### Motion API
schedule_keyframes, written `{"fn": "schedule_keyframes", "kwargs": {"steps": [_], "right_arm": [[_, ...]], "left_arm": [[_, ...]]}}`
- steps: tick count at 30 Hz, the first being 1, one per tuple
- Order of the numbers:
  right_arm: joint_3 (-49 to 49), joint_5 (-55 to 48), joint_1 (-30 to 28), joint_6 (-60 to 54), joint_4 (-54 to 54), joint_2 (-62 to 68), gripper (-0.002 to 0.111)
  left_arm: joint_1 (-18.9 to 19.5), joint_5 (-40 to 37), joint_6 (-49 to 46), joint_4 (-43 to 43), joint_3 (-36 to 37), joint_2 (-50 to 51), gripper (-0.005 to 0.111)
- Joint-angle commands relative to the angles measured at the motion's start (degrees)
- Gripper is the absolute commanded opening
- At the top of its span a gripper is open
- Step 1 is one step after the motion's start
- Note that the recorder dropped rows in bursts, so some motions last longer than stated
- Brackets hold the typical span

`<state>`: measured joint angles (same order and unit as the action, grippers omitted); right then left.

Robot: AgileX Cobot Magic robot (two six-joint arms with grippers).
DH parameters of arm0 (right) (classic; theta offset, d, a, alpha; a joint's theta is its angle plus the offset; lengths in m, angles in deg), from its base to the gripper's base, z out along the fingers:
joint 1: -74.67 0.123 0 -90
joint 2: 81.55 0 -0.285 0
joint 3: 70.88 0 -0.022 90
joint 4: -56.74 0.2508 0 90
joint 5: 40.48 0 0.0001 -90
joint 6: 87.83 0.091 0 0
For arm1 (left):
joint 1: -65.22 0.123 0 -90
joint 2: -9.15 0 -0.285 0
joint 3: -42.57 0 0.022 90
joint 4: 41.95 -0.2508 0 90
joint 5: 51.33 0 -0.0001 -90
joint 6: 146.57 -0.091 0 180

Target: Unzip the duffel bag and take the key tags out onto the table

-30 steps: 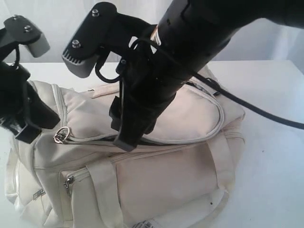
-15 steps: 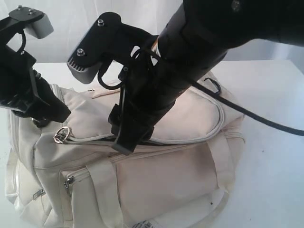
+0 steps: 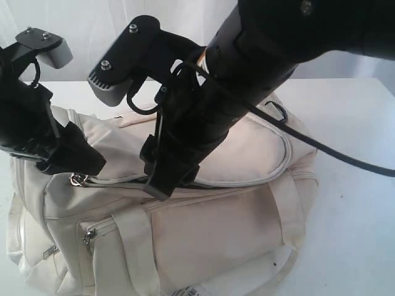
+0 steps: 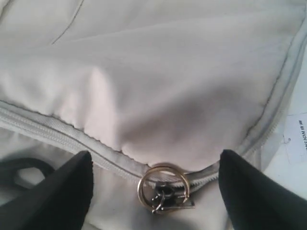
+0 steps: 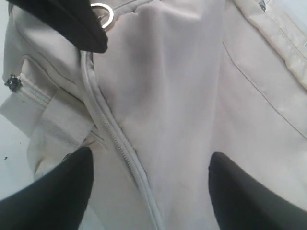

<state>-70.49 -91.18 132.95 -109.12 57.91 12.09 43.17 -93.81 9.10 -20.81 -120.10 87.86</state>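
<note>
Lying zipped on the white worktop (image 3: 361,185), the cream duffel bag (image 3: 234,216) has the left fingers (image 4: 60,194) open either side of its zip ring (image 4: 163,190); the right fingers (image 5: 53,191) spread open over the zip (image 5: 115,139).

The bag (image 3: 247,160) is made of cream cloth, matt, finely woven and softly creased. Its zip (image 5: 115,139) is edged with ribbed cloth tape, and its straps (image 3: 133,246) are formed of coarser webbing. A glossy, brass-coloured metal ring (image 4: 163,184) is hung on a darker metal pull (image 4: 168,201). The left gripper (image 4: 155,153) and right gripper (image 5: 151,151) are finished in matt black, seemingly plastic. The table (image 3: 358,216) is seen as smooth and white. The tag (image 4: 297,139) is made of white printed paper.
</note>
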Motion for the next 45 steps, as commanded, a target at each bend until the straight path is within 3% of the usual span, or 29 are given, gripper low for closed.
{"fn": "schedule_keyframes", "kwargs": {"steps": [1,5,13,17,21,24,27,29,30,32,38,45], "right_arm": [[0.28,-0.16,-0.11,0.6,-0.26,-0.11,0.064],[0.28,-0.27,-0.11,0.58,-0.26,-0.11,0.064],[0.28,-0.4,-0.11,0.58,-0.26,-0.11,0.064],[0.28,-0.4,-0.11,0.58,-0.26,-0.11,0.064],[0.28,-0.4,-0.11,0.58,-0.26,-0.11,0.064],[0.28,-0.5,-0.11,0.7,-0.26,-0.11,0.064],[0.28,-0.5,-0.11,0.7,-0.26,-0.11,0.064],[0.28,-0.5,-0.11,0.7,-0.26,-0.11,0.064],[0.28,-0.5,-0.11,0.7,-0.26,-0.11,0.064],[0.28,-0.5,-0.11,0.7,-0.26,-0.11,0.064],[0.28,-0.5,-0.11,0.81,-0.26,-0.11,0.064],[0.28,-0.5,-0.11,0.8,-0.26,-0.11,0.064]], "left_arm": [[0.13,-0.36,0.32,0.75,0.45,2.43,0.075],[0.13,-0.57,0.32,1.28,0.45,4.45,0.074],[0.13,-2.27,0.32,1.51,0.45,4.45,0.028],[0.13,-2.27,0.32,1.51,0.45,4.34,0.014],[0.13,-2.36,0.1,1.51,0.45,4.19,0.007],[0.13,-2.13,0.1,1.38,-0.2,2.72,0.01],[0.13,-4.45,0.1,-0.17,-2.14,0.33,0.02],[0.13,-6.42,-0.89,-2.21,-3.0,-0.9,0.031],[0.13,-7.06,-5.38,-2.82,-2.62,-1.94,0.047],[0.13,-7.22,-10.85,-2.93,-1.15,-2.33,0.065],[0.13,1.46,-18.53,-2.82,5.2,-2.33,0.064],[0.13,4.85,-44.05,3.97,9.88,-2.33,0.064]]}}
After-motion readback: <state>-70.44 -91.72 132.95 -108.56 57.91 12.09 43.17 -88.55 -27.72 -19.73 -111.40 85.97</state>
